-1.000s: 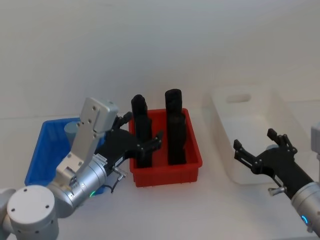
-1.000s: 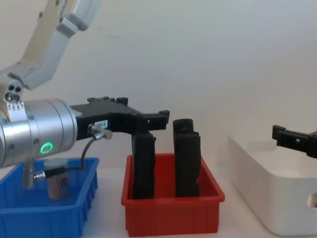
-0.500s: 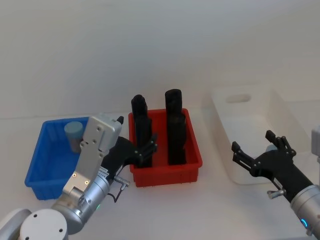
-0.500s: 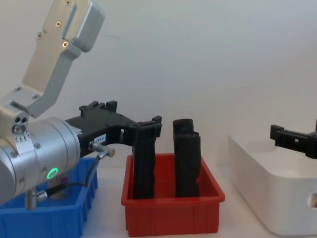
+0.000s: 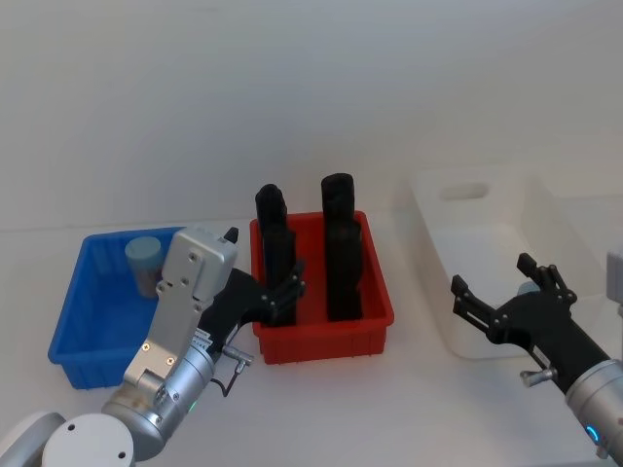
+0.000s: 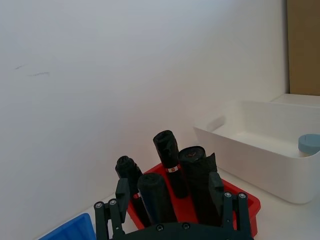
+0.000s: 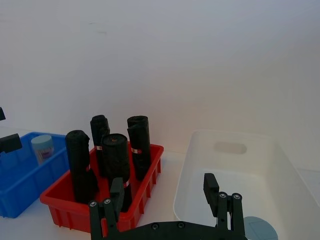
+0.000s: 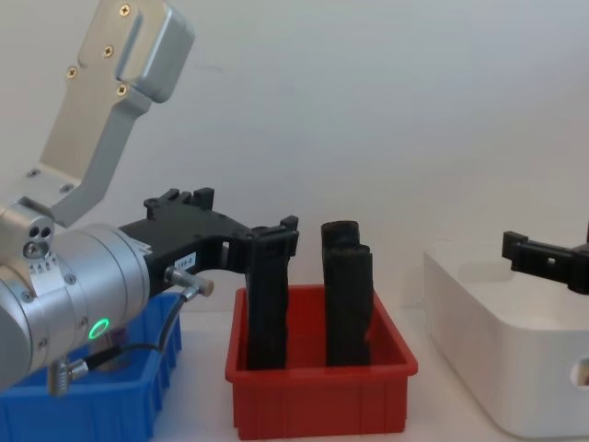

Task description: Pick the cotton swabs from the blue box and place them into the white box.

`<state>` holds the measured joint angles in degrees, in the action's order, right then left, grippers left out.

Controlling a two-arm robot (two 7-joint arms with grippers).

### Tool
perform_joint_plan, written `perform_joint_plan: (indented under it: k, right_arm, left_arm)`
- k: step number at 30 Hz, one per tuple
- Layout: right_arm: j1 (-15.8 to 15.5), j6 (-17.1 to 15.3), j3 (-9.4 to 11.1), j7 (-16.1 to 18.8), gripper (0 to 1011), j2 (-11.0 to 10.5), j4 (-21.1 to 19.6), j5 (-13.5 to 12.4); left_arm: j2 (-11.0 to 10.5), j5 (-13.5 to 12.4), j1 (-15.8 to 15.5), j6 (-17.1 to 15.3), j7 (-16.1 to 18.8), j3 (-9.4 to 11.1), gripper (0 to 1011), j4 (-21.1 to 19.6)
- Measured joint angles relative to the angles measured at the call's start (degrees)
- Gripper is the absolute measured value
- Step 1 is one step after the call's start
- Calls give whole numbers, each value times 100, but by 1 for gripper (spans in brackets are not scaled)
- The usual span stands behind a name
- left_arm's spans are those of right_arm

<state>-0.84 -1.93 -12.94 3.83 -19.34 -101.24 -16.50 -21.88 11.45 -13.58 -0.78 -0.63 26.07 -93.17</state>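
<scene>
One jar of cotton swabs [image 5: 144, 264] stands in the far corner of the blue box [image 5: 76, 336] at the left; the right wrist view shows it too [image 7: 42, 148]. Another pale-lidded jar [image 7: 257, 229] sits inside the white box [image 5: 433, 209] at the right, also seen from the left wrist [image 6: 309, 144]. My left gripper [image 5: 261, 259] is open and empty, hovering between the blue box and the red bin, close to the black blocks. My right gripper [image 5: 492, 274] is open and empty, just in front of the white box's near wall.
A red bin [image 5: 326, 339] holding several tall black blocks [image 5: 339, 243] stands between the two boxes, right beside my left gripper's fingers. Bare white tabletop lies in front of all three containers. A plain wall closes the back.
My left gripper has turned a little, nearly in place. The right gripper has barely moved.
</scene>
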Motion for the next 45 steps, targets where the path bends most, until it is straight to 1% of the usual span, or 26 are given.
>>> perform_joint_plan:
  k: [26, 30, 35, 41, 42, 44, 45]
  right_arm:
    - [2, -2, 0, 1, 1001, 1, 4, 4]
    - [32, 0, 8, 50, 1001, 3, 41, 5]
    - [152, 27, 30, 240, 1001, 10, 191, 6]
    - [501, 118, 64, 696, 1001, 65, 637, 29]
    - [603, 149, 69, 825, 1001, 84, 769, 39]
    - [717, 180, 73, 947, 1002, 109, 918, 54]
    - [853, 216, 74, 1080, 1001, 140, 1097, 73]
  left_arm:
    - [-1, 4, -1, -2, 1, -4, 1004, 0]
    - [-1, 4, -1, -2, 0, -4, 1004, 0]
    - [-1, 4, -1, -2, 0, -4, 1004, 0]
    - [-1, 3, -1, -2, 0, -4, 1004, 0]
    - [-1, 3, -1, -2, 0, -4, 1004, 0]
    - [-1, 3, -1, -2, 0, -4, 1004, 0]
    - [-1, 3, -1, -2, 0, -4, 1004, 0]
